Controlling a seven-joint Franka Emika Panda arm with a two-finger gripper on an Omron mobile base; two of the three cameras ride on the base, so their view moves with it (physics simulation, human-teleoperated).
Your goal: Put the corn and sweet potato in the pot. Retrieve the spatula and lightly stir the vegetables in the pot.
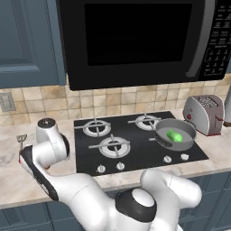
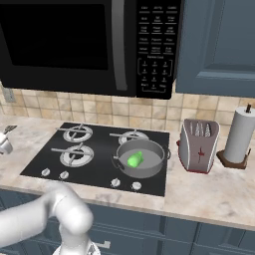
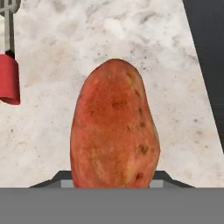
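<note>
The sweet potato (image 3: 114, 127) sits right between the claw's (image 3: 113, 180) fingers, and the claw is over the pale counter (image 3: 109, 35) left of the stove (image 1: 135, 140). The red-handled spatula (image 3: 8, 65) lies just beside it. The green corn (image 1: 175, 135) is inside the grey pot (image 1: 161, 131) on the near right burner.

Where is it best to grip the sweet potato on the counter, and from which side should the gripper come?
Probably across the narrow width of the sweet potato near its thick middle, coming from above. It lies flat on the counter with its long axis along the hand view, and its tapered ends could slip out of the jaws.
</note>
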